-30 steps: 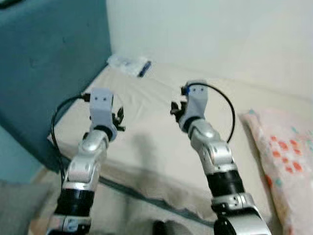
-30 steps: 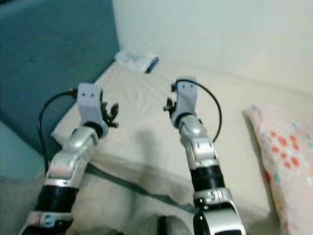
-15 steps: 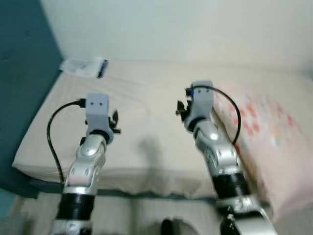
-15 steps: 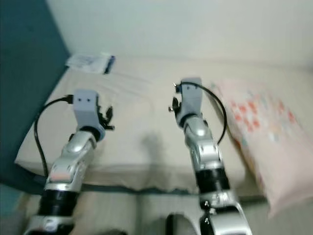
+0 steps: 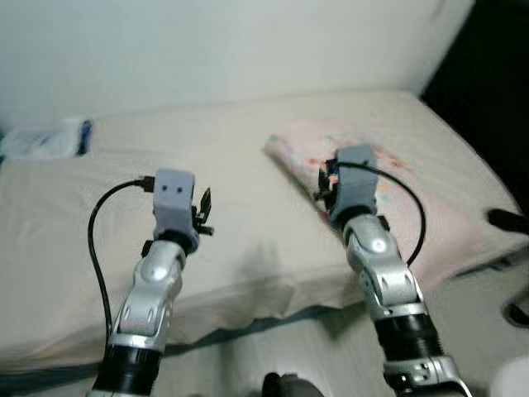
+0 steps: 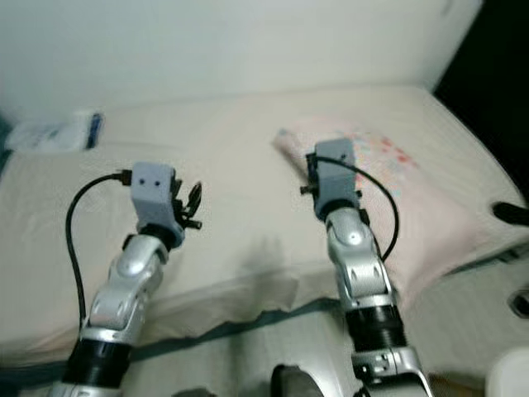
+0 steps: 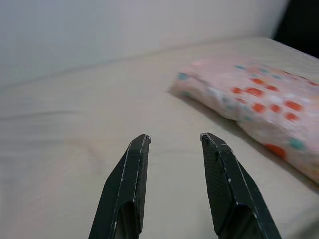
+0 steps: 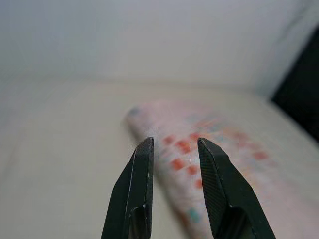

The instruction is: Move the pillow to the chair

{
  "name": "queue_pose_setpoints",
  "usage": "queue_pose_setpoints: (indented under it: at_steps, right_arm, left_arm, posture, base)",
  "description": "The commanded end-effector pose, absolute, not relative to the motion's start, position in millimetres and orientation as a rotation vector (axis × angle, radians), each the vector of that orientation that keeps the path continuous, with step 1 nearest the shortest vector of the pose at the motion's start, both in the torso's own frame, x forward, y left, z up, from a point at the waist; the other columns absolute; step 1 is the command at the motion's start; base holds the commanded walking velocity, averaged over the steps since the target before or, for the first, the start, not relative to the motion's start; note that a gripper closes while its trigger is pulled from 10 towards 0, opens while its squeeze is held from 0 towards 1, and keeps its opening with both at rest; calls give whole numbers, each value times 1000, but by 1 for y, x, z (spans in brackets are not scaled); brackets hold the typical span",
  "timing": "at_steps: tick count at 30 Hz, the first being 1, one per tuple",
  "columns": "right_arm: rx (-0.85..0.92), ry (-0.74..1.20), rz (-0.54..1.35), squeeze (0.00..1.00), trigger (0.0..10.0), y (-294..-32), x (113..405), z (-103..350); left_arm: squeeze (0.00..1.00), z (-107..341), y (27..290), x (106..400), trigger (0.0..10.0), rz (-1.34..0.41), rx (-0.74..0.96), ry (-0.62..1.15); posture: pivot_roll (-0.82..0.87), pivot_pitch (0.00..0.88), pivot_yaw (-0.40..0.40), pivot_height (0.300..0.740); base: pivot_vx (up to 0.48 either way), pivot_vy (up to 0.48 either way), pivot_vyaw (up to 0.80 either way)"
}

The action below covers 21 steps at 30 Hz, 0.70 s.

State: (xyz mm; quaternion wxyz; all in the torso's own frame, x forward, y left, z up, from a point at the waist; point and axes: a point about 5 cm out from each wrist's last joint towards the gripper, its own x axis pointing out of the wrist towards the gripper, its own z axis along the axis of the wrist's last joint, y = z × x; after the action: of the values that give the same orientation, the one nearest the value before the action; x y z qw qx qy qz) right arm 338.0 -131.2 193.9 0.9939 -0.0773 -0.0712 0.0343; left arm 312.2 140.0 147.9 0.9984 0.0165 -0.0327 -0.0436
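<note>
Facing a little left of the pillow (image 5: pixel 397 178) now, after the camera swung right.

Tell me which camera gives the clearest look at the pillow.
The left wrist view: the pillow lies sharp and unobstructed on the bed, its orange and teal dots distinct. In the right wrist view it is blurred behind the right gripper. In both eye views the right arm covers part of it.

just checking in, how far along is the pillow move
Early. Nothing is done yet: the pillow lies on the bed. Both hands hover open above the bed, the right hand pointed at the pillow, the left hand beside it. Grasping, lifting and carrying to the chair remain.
</note>
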Motion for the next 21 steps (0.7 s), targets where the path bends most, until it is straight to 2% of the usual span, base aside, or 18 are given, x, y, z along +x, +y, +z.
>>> queue_pose_setpoints:
  at_steps: [1, 10, 21]
  right_arm:
    - [-170, -83, 49, 0, 10000, -136, 335, 177]
    - [-135, -35, 45, 0, 10000, -141, 335, 163]
    - [-140, 15, 132, 0, 10000, -134, 336, 157]
  left_arm:
    - [0, 143, 137, 309, 10000, -101, 38, -42]
    - [0, 138, 134, 307, 10000, -124, 6, -29]
    - [0, 140, 132, 311, 10000, -157, 22, -34]
  posture:
    - [3, 165, -16, 694]
    - [8, 134, -8, 694]
    - [-1, 136, -18, 694]
  base:
    - [0, 0, -800]
    - [0, 0, -800]
    - [0, 0, 0]
